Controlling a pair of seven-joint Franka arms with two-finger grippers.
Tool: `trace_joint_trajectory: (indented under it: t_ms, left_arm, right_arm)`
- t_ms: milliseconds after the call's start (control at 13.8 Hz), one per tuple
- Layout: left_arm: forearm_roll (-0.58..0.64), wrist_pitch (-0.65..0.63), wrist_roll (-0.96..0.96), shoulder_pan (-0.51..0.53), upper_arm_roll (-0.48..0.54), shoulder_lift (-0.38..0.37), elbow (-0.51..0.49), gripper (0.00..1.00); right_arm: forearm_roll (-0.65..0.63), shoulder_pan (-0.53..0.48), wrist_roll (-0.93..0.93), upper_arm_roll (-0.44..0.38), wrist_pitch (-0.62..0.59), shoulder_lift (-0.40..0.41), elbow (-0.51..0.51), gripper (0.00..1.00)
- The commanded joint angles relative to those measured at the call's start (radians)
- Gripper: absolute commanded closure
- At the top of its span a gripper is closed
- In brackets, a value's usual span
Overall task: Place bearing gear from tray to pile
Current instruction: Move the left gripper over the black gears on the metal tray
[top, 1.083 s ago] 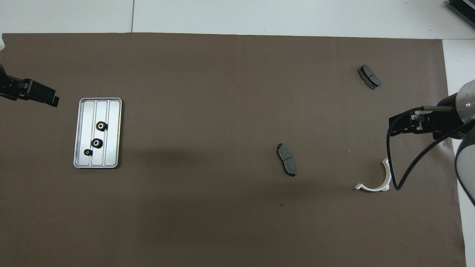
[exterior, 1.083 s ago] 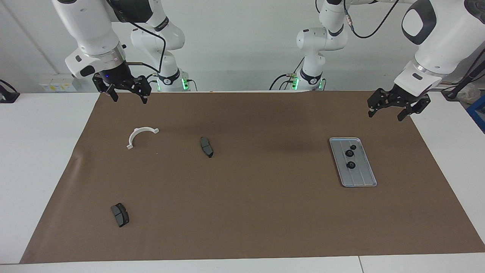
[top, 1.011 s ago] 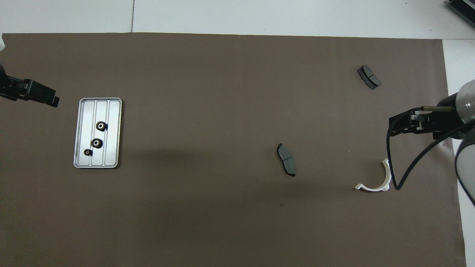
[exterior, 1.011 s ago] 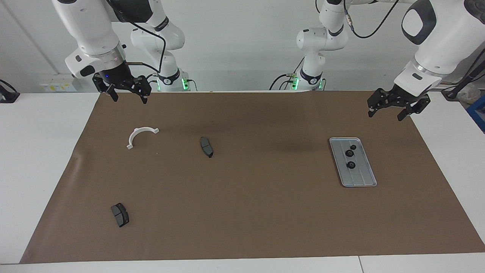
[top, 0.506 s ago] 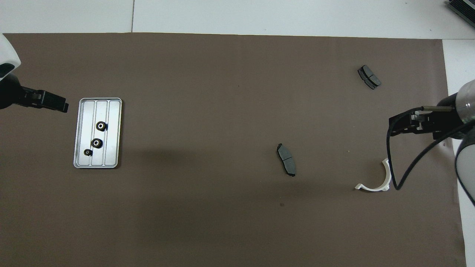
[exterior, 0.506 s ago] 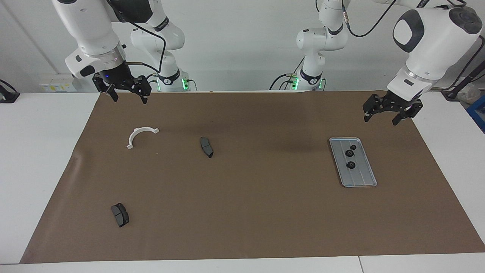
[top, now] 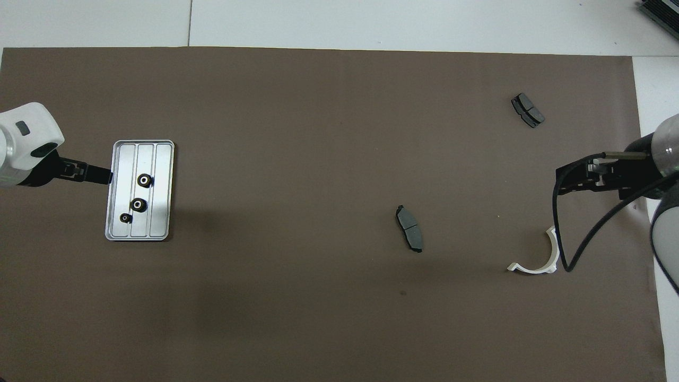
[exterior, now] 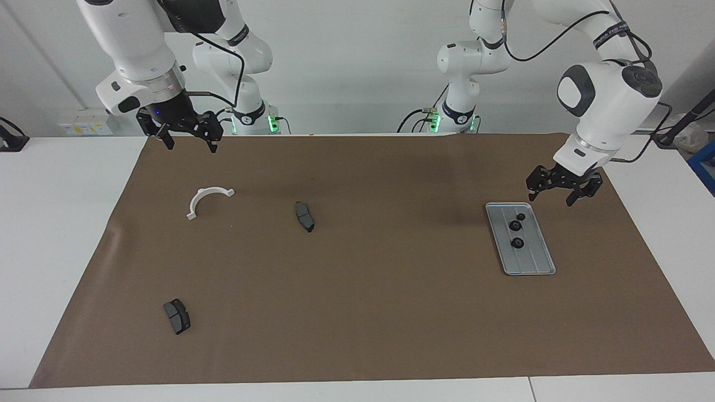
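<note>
Hanging in the air with its fingers spread wide and holding nothing, the left gripper (exterior: pixel 557 194) is above the long left edge of the grey-blue tray (exterior: pixel 533 262). Three small black bearing gears (exterior: pixel 515 226) sit in the tray below its fingers. The right gripper (exterior: pixel 190 140) waits, fingers wide too, over the brown mat (exterior: pixel 380 312) near the white half-ring bracket (exterior: pixel 205 198). Two dark brake pads (exterior: pixel 304 216) lie well apart from it.
</note>
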Motion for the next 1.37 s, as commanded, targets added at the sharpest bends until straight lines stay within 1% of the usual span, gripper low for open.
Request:
trace_joint_trajectory:
  t_ms: [0,72,144,217,289,361,578,1011,1300]
  left_arm:
    - [-0.008,0.131,0.043,0.028,-0.004,-0.019,-0.110,0.00]
    - [-0.008,0.174,0.045,0.033,-0.004,-0.015,-0.137,0.00]
    - [-0.008,0.211,0.043,0.041,-0.005,-0.013,-0.165,0.04]
    - [-0.008,0.234,0.039,0.039,-0.004,-0.013,-0.186,0.09]
    - [-0.008,0.246,0.033,0.038,-0.004,-0.013,-0.202,0.20]
    - [-0.008,0.250,0.033,0.036,-0.005,-0.013,-0.214,0.27]
    - [-0.008,0.256,0.034,0.034,-0.004,-0.016,-0.262,0.39]
    - [-0.008,0.273,0.031,0.024,-0.005,-0.004,-0.315,0.44]
    - [-0.008,0.335,0.034,0.024,-0.005,0.022,-0.354,0.45]
  right_arm:
    - [0.021,-0.016,-0.030,0.008,0.008,-0.026,-0.030,0.00]
    - [0.021,-0.016,-0.030,0.008,0.009,-0.026,-0.030,0.00]
    - [0.021,-0.016,-0.030,0.008,0.009,-0.026,-0.030,0.00]
    - [0.021,-0.016,-0.030,0.008,0.008,-0.026,-0.030,0.00]
    - [0.021,-0.016,-0.030,0.008,0.009,-0.026,-0.030,0.00]
    - [0.021,-0.016,-0.030,0.008,0.009,-0.026,-0.030,0.00]
    - [0.021,-0.016,-0.030,0.008,0.008,-0.026,-0.030,0.00]
    - [0.021,-0.016,-0.030,0.008,0.009,-0.026,-0.030,0.00]
    - [0.021,-0.016,-0.030,0.008,0.009,-0.026,-0.030,0.00]
